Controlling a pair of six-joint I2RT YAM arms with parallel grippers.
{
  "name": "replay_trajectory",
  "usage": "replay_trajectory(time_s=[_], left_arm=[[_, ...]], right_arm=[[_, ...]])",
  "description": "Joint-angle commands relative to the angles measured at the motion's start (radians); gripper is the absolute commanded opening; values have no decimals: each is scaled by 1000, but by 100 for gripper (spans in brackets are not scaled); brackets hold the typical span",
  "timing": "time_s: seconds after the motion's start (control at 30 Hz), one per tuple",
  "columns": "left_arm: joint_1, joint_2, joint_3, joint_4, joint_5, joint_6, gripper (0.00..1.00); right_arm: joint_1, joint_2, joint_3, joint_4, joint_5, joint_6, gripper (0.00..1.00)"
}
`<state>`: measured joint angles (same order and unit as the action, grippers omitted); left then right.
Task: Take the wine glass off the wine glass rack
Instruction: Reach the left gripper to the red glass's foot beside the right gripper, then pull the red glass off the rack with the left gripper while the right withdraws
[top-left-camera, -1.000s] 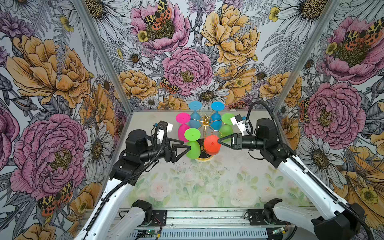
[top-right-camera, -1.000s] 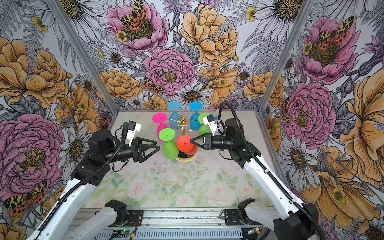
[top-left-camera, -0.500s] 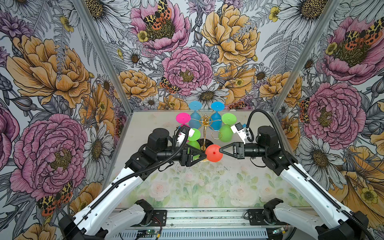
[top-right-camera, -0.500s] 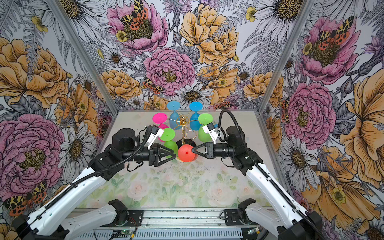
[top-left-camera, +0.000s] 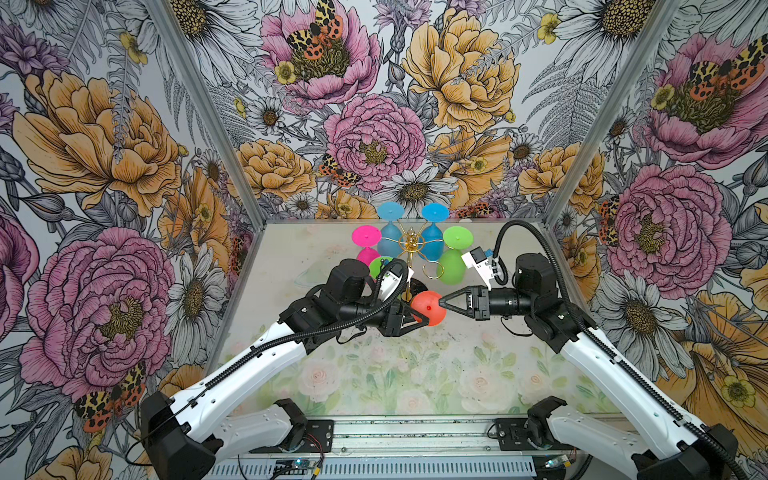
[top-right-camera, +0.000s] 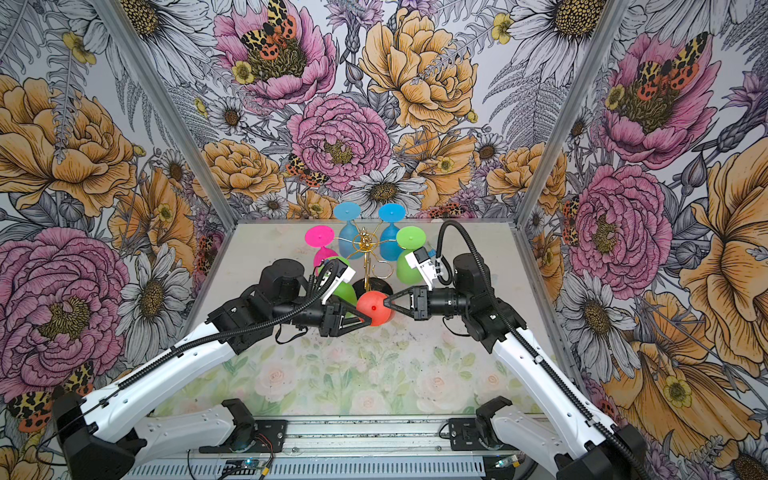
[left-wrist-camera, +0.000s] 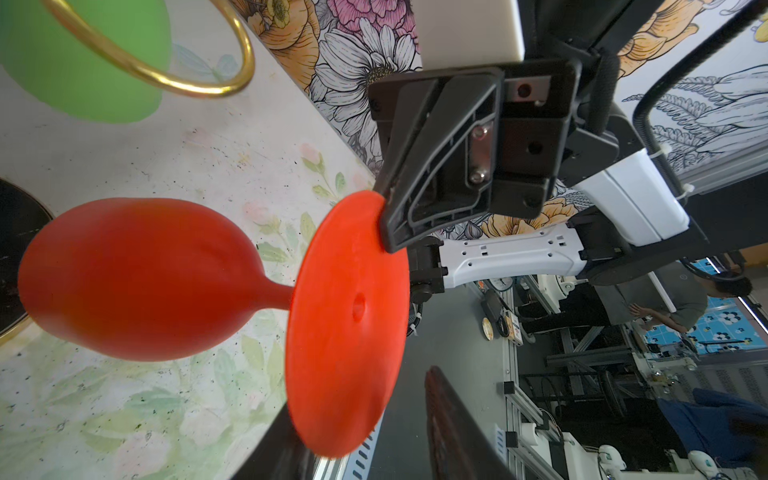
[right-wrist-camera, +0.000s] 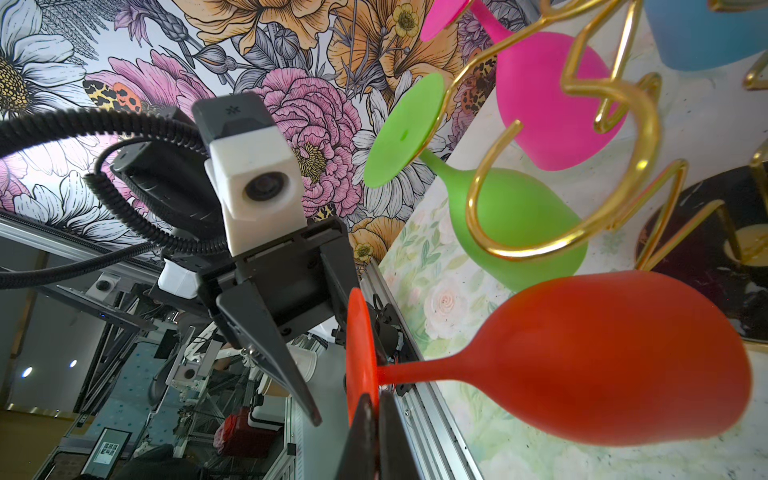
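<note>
Holding the red glass free of the rack, between two grippers

The red wine glass (top-left-camera: 428, 309) is off the wine glass rack (top-left-camera: 409, 245). It hangs above the table (top-left-camera: 374, 365), just in front of the rack's black base. It lies almost level: the bowl (right-wrist-camera: 602, 361) points back toward the rack, and the flat foot (left-wrist-camera: 349, 311) faces the front edge of the table.

The right gripper (top-left-camera: 444, 302) reaches in from the right and is clenched on the rim of the foot, so it carries the glass. The left gripper (top-left-camera: 424, 322) reaches in from the opposite side. Its jaws stand apart, close around the foot, and I cannot tell if they touch it.

Both grippers are equally near. I judge that a handover must take the thin foot, because the bowl lies behind it, away from both.
</note>
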<state>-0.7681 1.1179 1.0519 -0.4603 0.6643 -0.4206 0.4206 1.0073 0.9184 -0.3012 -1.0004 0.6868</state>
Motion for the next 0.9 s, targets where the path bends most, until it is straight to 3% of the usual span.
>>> replay_trajectory(time_s=[0.0,0.3,0.53,0.7,0.87], left_arm=[[-5,1,15,70,-28,-18,33],[-5,-18,-20,126,-28,-49,25],[-5,-28,-42,140,-27,-64,12],[-10,-34,-40,156,-30,-84,9],[-38,-55,-54,165,-40,-68,8]], right_arm=[[1,-3,-14,29,-11,-8,0],[-3,-10,-27,26,-4,10,0],[-11,-21,-30,11,-7,34,2],[-61,-48,-25,-60,-21,39,22],[-197,-97,-37,-84,-42,111,40]])
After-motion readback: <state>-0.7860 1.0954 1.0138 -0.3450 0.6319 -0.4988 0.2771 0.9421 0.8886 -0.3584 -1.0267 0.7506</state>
